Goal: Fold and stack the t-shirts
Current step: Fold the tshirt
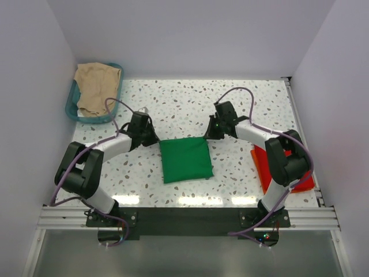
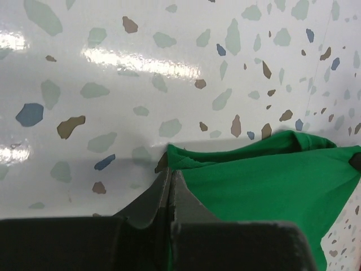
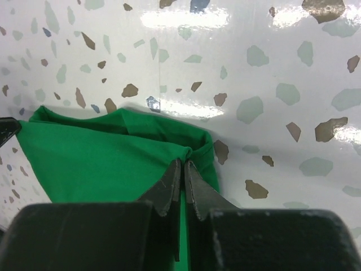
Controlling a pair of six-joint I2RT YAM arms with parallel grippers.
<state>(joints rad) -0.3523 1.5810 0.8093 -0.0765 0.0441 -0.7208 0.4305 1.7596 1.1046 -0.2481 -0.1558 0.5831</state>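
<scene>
The green t-shirt [image 1: 185, 160] lies folded into a small rectangle in the middle of the speckled table. My left gripper [image 1: 154, 140] is at its far left corner. In the left wrist view the gripper [image 2: 171, 174] is shut, with a sliver of the green t-shirt [image 2: 265, 175] pinched between the jaws. My right gripper [image 1: 209, 135] is at the far right corner. In the right wrist view it [image 3: 182, 164] is shut on a bunched bit of the green t-shirt [image 3: 101, 158]. The red-orange t-shirt [image 1: 261, 164] lies flat at the right, mostly hidden under the right arm.
A teal basket [image 1: 72, 107] stands at the back left corner with a beige cloth [image 1: 98, 83] in it. White walls close in the table on the left, back and right. A metal rail [image 1: 184, 218] runs along the near edge between the arm bases.
</scene>
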